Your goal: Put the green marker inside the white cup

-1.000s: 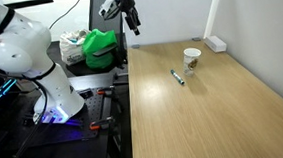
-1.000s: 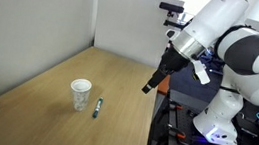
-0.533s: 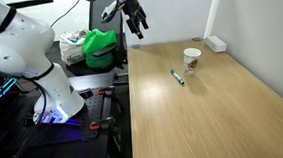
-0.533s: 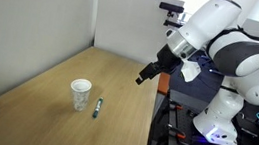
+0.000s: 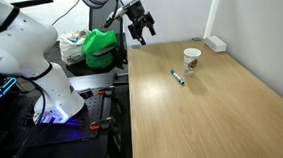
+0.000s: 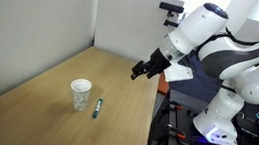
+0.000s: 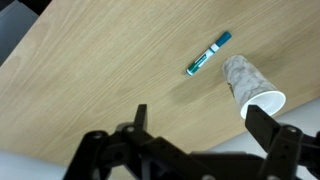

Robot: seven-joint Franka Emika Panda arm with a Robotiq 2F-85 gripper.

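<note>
Tool (image 5: 143, 29) open, over table (image 7: 90, 70) edge; green marker (image 7: 208, 54) lying just beside upright white cup (image 7: 250, 85).

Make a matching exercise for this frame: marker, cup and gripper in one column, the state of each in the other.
Things:
1. green capped marker
2. white paper cup
3. black robot gripper

States:
A. standing upright on the wooden table
B. in the air, open and empty
C. lying flat on the table beside the cup

Pairs: 1-C, 2-A, 3-B
</note>
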